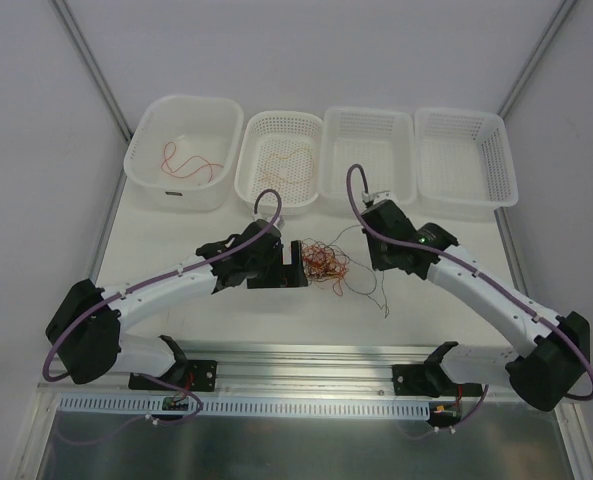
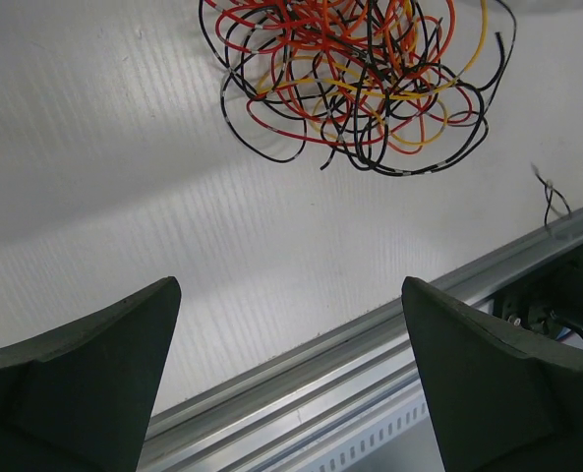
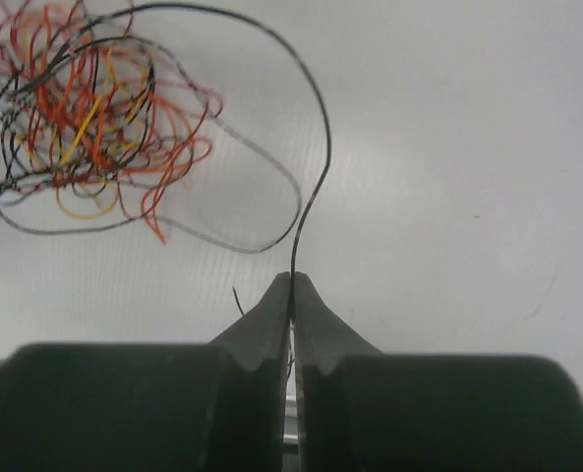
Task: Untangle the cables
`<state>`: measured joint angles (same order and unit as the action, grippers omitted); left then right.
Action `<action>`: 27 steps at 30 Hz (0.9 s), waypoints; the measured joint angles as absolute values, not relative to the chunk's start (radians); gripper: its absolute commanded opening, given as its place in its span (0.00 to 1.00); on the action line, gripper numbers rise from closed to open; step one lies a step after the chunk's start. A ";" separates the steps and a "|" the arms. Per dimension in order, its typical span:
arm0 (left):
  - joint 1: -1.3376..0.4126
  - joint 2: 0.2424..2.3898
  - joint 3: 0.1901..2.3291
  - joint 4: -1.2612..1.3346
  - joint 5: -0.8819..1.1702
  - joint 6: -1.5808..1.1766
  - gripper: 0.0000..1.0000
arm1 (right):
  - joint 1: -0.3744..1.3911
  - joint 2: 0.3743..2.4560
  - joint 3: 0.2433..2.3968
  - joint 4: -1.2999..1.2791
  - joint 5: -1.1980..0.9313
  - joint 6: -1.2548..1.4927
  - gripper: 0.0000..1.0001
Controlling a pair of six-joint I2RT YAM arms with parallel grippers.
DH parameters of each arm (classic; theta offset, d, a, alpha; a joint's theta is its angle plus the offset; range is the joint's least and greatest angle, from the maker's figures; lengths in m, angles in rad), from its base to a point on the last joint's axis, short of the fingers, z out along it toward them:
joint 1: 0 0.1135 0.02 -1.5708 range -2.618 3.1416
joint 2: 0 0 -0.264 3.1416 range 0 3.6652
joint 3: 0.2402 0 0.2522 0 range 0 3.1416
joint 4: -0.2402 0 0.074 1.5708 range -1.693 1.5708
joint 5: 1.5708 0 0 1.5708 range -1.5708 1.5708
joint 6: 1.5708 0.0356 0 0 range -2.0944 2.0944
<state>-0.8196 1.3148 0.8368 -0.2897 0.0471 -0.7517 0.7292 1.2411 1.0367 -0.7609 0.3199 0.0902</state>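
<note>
- Top external view: the tangle of cables (image 1: 324, 262) lies on the white counter (image 1: 166, 235) near its middle, between the two arms, with a few thin dark ends straggling toward the near right
- The left tool (image 1: 288, 262) sits just left of the tangle with its jaws spread wide and nothing between them
- In the left wrist view only bare counter shows between the two fingers, and the red, orange, yellow and black loops lie ahead, apart from both
- A metal rail (image 2: 370, 344) crosses that view at the near edge of the counter
- The right tool (image 3: 292, 295) is clamped closed on a single black strand (image 3: 316, 147), with the fingertips meeting around it
- From the pinch the strand rises, bends left in a wide arc and joins the tangle, which lies ahead and to the left of that tool
- Four white containers stand in a row along the far edge
- The tub (image 1: 141, 170) at the left holds loose red wires (image 1: 188, 160)
- The basket (image 1: 251, 190) next to it holds an orange wire (image 1: 284, 158)
- To the right come a third basket (image 1: 401, 150) and a fourth basket (image 1: 501, 160)
</note>
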 measured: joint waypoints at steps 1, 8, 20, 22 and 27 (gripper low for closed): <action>-0.819 1.316 0.838 -0.288 0.047 -0.751 0.96 | 0.717 1.231 1.057 -0.765 0.342 0.081 0.11; -0.832 1.317 0.864 -0.284 0.049 -0.740 0.94 | 0.569 1.243 1.088 -0.764 0.371 0.046 0.38; -0.833 1.419 1.097 -0.288 0.032 -0.625 0.79 | 0.557 1.134 0.898 -0.683 0.247 0.120 0.77; -0.838 1.473 1.169 -0.287 0.009 -0.596 0.76 | 0.555 1.083 0.864 -0.670 0.245 0.145 0.86; -0.860 1.639 1.346 -0.298 -0.058 -0.531 0.64 | 0.549 0.931 0.805 -0.648 0.253 0.211 0.94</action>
